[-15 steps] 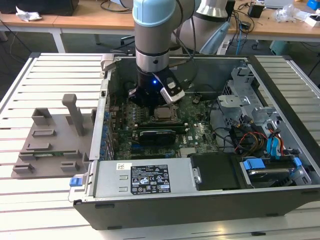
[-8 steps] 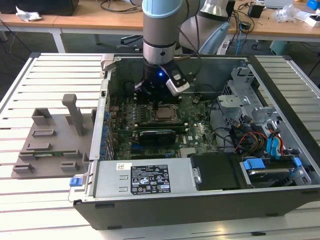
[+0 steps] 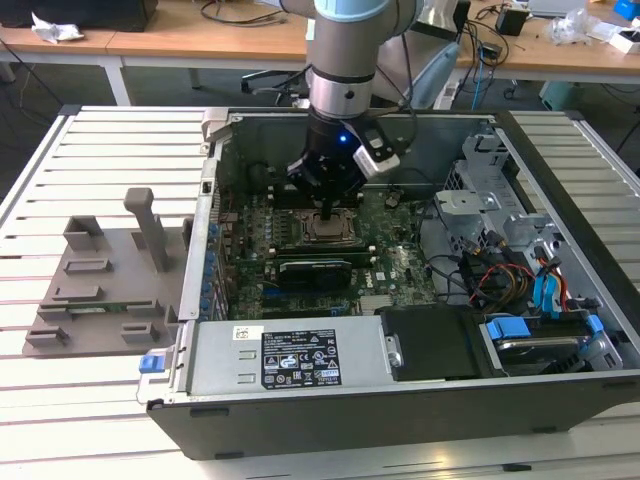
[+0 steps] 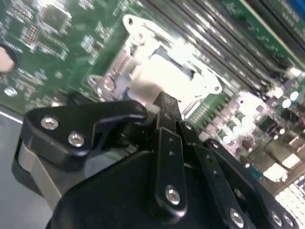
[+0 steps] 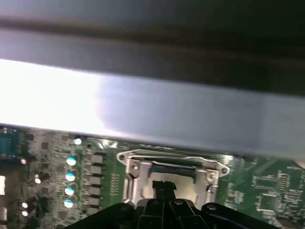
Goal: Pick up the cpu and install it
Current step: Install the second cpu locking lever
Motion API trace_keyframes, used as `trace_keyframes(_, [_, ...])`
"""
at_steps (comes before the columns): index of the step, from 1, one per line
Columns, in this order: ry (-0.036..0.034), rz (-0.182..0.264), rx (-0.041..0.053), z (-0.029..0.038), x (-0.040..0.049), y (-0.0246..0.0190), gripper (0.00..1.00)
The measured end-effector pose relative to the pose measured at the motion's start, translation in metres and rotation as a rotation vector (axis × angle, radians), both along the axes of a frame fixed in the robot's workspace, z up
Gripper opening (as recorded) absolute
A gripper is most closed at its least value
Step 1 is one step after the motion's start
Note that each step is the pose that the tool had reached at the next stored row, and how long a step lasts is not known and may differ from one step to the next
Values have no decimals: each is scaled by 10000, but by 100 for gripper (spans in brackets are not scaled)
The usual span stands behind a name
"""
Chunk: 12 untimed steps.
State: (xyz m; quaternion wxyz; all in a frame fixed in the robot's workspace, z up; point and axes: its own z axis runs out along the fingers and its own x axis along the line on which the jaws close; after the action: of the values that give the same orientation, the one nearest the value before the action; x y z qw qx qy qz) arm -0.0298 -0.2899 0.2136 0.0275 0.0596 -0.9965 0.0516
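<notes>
Black gripper hung low inside the open dark-grey computer case, directly above the silver metal socket frame on the green motherboard, roughly mid-case in the exterior view. In the second wrist view, fingers drawn together to a narrow tip that met the small flat square cpu with its dull silver top; not clamped on the chip. Cpu sat within the silver socket frame, flat, and seen also in the first wrist view just beyond the fingertip, ringed by the frame.

To the exterior view's left of the case, on the white slatted table, stood a grey plastic tray with upright posts. Near edge of the case held a metal power-supply box with a black label. To the exterior view's right, grey drive cages and a bundle of coloured cables, with blue plastic clips near the front. Rows of dark memory slots ran beside the socket in the second wrist view. Far behind, wooden desks strewn with cables.
</notes>
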Motion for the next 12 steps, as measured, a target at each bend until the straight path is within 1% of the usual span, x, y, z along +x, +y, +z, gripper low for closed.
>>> trace_keyframes(1, [68,2,1,0,39,-3,11])
trace_keyframes(2, [153,3,-2,1,78,-16,11])
trace_keyframes(3, [176,3,-1,1,85,-32,11])
trace_keyframes(4, [180,2,-1,0,85,-58,11])
trace_keyframes(5, [181,2,-1,0,85,-120,11])
trace_keyframes(6, [181,3,-1,1,88,-125,11])
trace_keyframes(7, [181,1,-1,18,89,-126,11])
trace_keyframes(8, [182,1,-3,116,89,-126,11])
trace_keyframes(10, [181,1,-3,224,89,-125,11])
trace_keyframes(11, [181,1,-4,307,89,-125,11])
trace_keyframes(12, [181,1,-5,351,89,-125,11])
